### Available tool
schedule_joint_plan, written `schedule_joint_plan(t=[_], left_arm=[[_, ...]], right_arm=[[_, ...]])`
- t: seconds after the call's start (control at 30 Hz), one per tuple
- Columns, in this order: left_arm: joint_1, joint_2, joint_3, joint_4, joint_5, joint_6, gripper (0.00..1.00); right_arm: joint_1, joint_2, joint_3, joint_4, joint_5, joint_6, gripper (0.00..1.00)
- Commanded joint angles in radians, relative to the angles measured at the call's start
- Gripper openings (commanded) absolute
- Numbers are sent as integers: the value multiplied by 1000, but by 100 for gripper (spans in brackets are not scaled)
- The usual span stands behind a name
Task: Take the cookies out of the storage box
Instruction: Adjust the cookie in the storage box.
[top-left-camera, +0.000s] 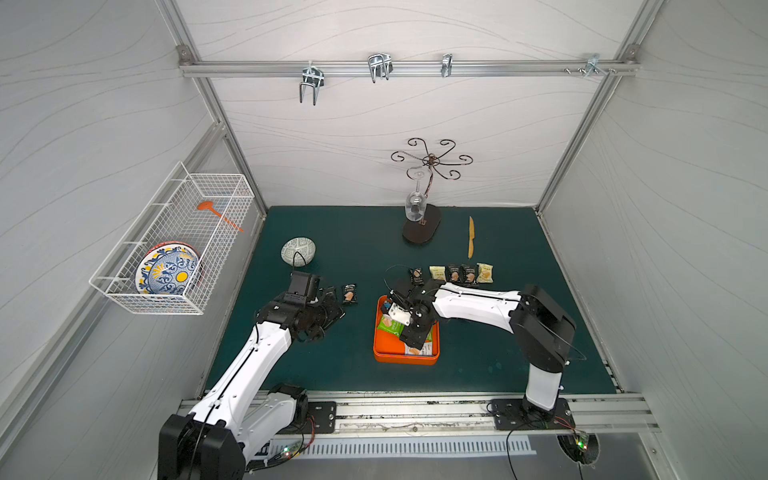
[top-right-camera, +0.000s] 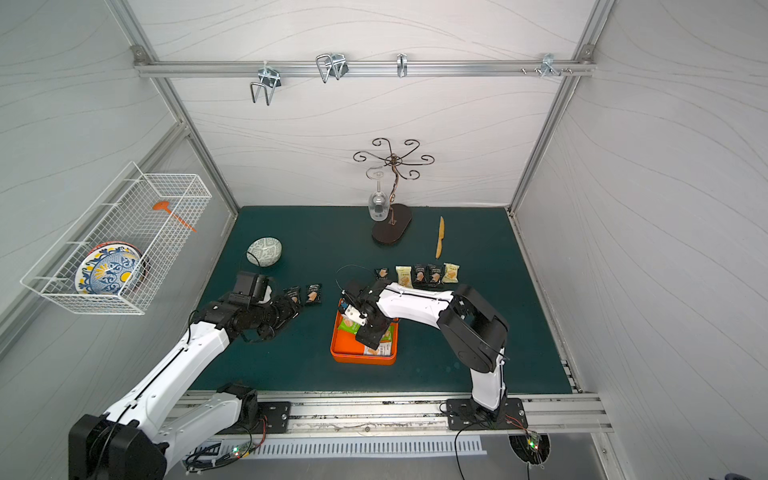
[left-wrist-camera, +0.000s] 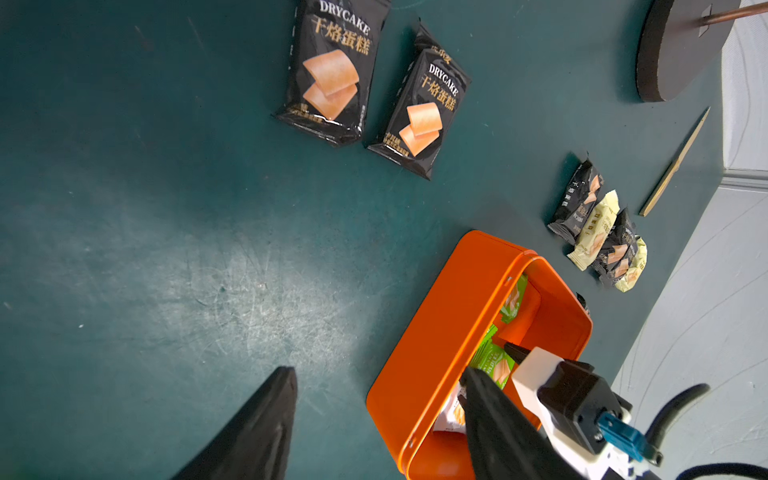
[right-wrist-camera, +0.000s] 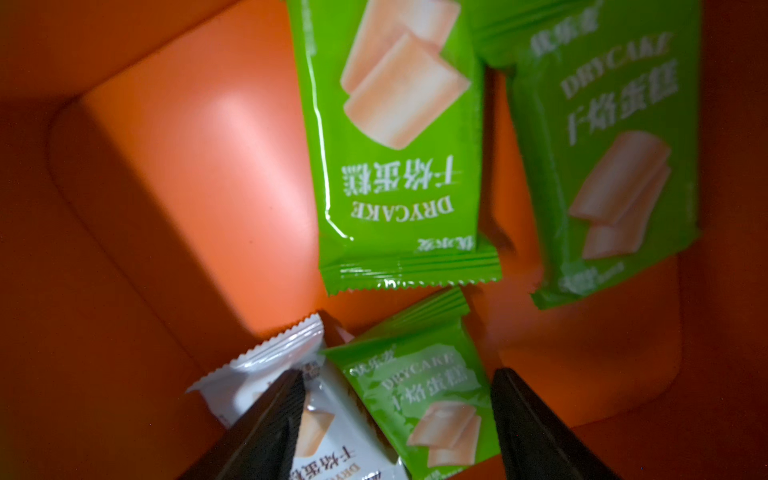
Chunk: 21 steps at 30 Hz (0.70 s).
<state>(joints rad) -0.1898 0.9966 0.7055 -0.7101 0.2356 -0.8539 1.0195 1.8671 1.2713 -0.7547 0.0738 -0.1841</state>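
Note:
The orange storage box (top-left-camera: 380, 353) (left-wrist-camera: 440, 332) sits mid-mat. Inside it lie three green cookies packets (right-wrist-camera: 399, 145) (right-wrist-camera: 615, 158) (right-wrist-camera: 428, 399) and a white one (right-wrist-camera: 266, 374). My right gripper (right-wrist-camera: 397, 374) (top-left-camera: 411, 334) reaches down into the box, open; its fingers stand either side of the nearest green packet, one over the white packet. Behind the box, several black and pale yellow packets (top-left-camera: 457, 274) line the mat. Two black packets (left-wrist-camera: 332, 70) (left-wrist-camera: 424, 108) lie left of the box. My left gripper (left-wrist-camera: 378, 370) (top-left-camera: 332, 309) hovers by them, open and empty.
A wine-glass stand (top-left-camera: 422, 228) with a hanging glass and a wooden knife (top-left-camera: 471, 237) are at the back. A patterned bowl (top-left-camera: 298, 250) sits behind my left arm. A white wire basket (top-left-camera: 174, 241) holding a plate hangs on the left wall.

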Motion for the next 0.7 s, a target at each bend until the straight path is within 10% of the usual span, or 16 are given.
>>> schedule_joint_plan(t=[0.0,0.67], left_arm=[[6,2,12,-12,-13,23,67],[7,33,12,8,14,15,67]], right_arm=[[-12,27,0,10,76,-35,76],[-91,27,-26,19,72,-66,75]])
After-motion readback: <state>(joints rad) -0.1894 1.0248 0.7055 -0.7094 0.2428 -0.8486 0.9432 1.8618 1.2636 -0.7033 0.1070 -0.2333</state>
